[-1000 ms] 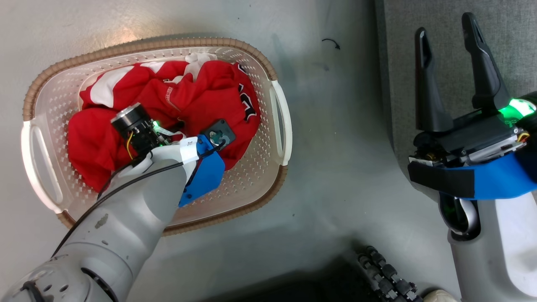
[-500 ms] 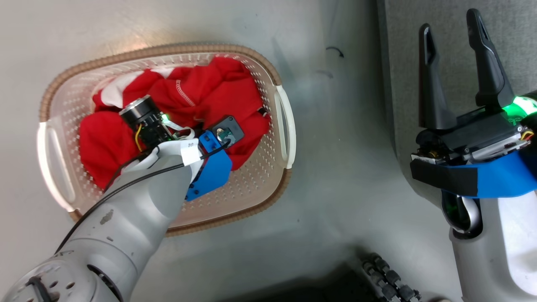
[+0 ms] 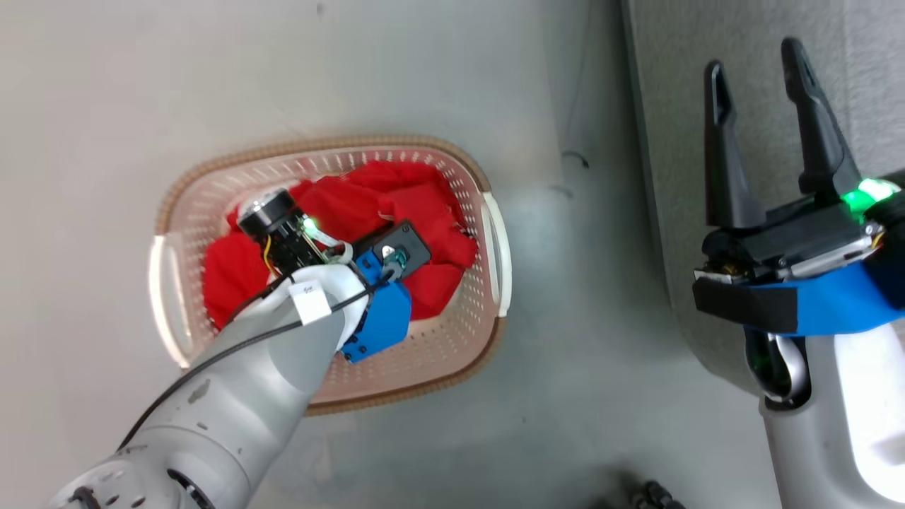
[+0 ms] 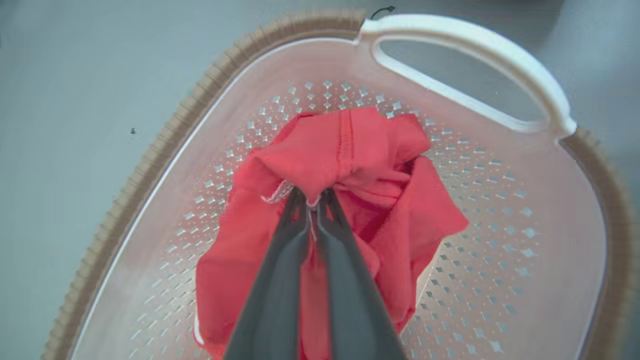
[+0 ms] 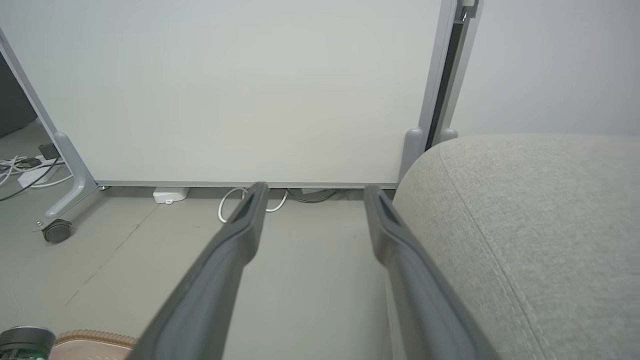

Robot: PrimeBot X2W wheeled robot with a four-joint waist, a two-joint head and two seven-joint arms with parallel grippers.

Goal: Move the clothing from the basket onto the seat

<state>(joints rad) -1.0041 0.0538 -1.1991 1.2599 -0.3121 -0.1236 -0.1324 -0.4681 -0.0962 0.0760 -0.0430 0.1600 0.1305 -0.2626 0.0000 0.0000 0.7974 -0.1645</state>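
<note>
The left gripper has its fingers pressed together, pinching a fold of the red clothing, bunched in the basket at centre left of the head view. The right gripper stands spread at upper right, by the grey seat. A second ago white stripes showed on flatter cloth.

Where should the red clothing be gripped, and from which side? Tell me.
Pinch the raised fold atop the clothing, coming down through the open top of the basket: it stands proud of the crumpled heap, thin enough to pinch. The left hand is shut on it.
</note>
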